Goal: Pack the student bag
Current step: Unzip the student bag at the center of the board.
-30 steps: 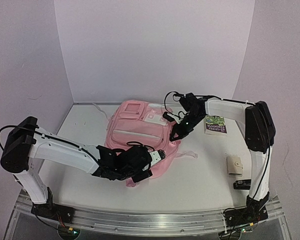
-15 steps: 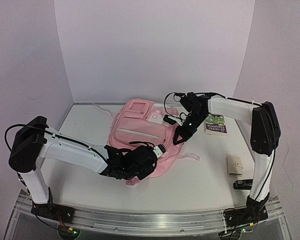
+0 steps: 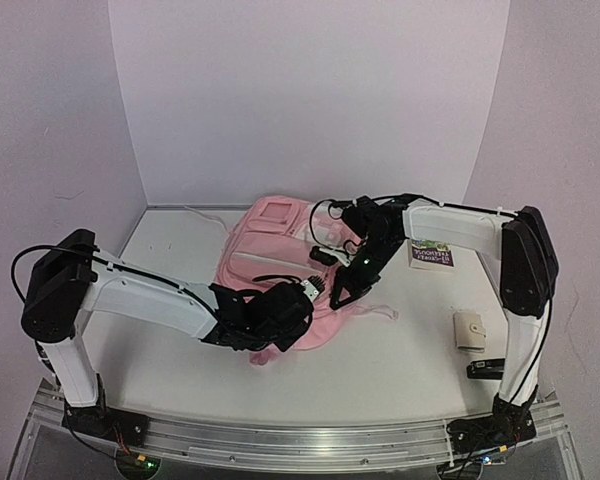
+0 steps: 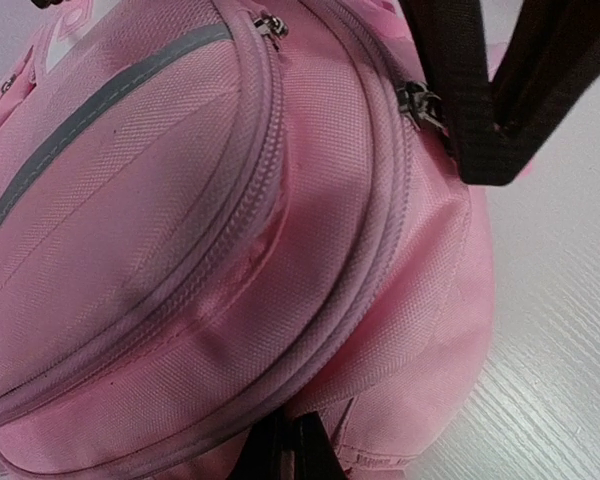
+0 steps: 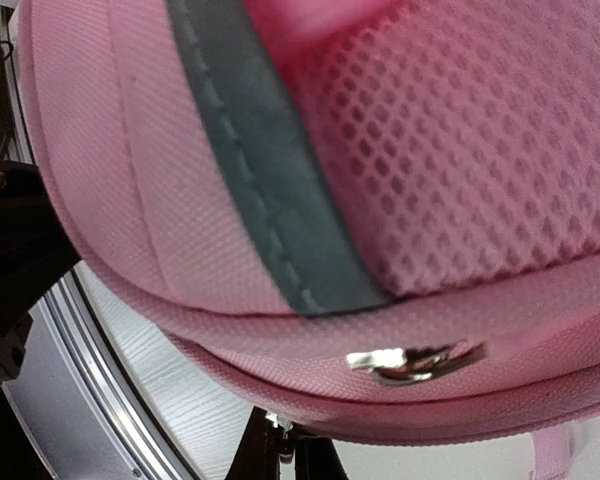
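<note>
**Top view.** The backpack [image 3: 270,250] lies front-up on the middle of the table [image 3: 400,350], its top toward the far wall. The left gripper [image 3: 313,293] and right gripper [image 3: 338,292] meet at its near right corner, just beside each other. This placement suits one arm bracing the soft fabric while the other works a zip. A book [image 3: 432,252] and a small wallet [image 3: 469,329] lie well apart to the right, not yet packed.

**Left wrist view.** The backpack [image 4: 180,230] fills the frame. The left gripper [image 4: 285,445] has its fingers drawn together, apparently pinching the lower fabric to anchor it. The right gripper [image 4: 480,165] comes down at the bag's edge, near a zip pull [image 4: 417,102].

**Right wrist view.** The right gripper [image 5: 280,450] is closed to a narrow point against the seam of the backpack [image 5: 430,150]. A small metal piece sits at its tips, probably a zip tab. A second zip pull [image 5: 415,362] hangs free above.
</note>
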You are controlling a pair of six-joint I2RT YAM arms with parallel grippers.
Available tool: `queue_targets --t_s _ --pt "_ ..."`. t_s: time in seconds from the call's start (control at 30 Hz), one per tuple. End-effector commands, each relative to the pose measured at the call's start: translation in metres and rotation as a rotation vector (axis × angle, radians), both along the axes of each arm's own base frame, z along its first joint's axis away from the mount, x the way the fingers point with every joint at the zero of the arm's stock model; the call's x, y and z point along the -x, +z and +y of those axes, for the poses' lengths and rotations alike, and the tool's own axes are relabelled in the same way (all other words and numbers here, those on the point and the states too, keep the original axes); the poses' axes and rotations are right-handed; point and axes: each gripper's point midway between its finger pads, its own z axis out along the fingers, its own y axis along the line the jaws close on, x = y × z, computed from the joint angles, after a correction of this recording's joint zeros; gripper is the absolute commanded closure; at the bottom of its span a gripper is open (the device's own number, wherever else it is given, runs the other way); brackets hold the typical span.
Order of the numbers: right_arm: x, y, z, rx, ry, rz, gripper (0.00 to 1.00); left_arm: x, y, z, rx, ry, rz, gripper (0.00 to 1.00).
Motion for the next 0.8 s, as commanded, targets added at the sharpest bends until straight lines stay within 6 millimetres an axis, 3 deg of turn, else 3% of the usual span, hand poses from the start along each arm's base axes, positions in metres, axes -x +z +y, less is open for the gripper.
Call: queue_targets --t_s 0.0,0.17,0.3,0.4,0.6,0.77 --pt "0.030 0.049 0.041 -0.170 0.029 0.005 0.95 -0.026 0.036 0.008 0.185 0.118 -0.036 1.00" --pt "0.049 0.037 0.052 -0.162 0.042 0.032 0.91 -0.030 0.040 0.016 0.228 0.138 -0.024 1.00" --pt "0.048 0.041 0.051 -0.164 0.035 0.020 0.81 -0.025 0.042 0.017 0.262 0.129 0.000 0.99" --pt "0.041 0.057 0.043 -0.190 0.018 -0.014 0.68 -0.016 0.047 0.022 0.320 0.107 0.019 0.87" --pt "0.012 0.089 0.015 -0.284 -0.081 -0.004 0.48 0.009 0.079 0.025 0.488 0.029 0.054 0.56" --pt "-0.015 0.091 -0.010 -0.307 -0.182 0.020 0.46 0.023 0.088 0.007 0.489 -0.017 0.073 0.50"
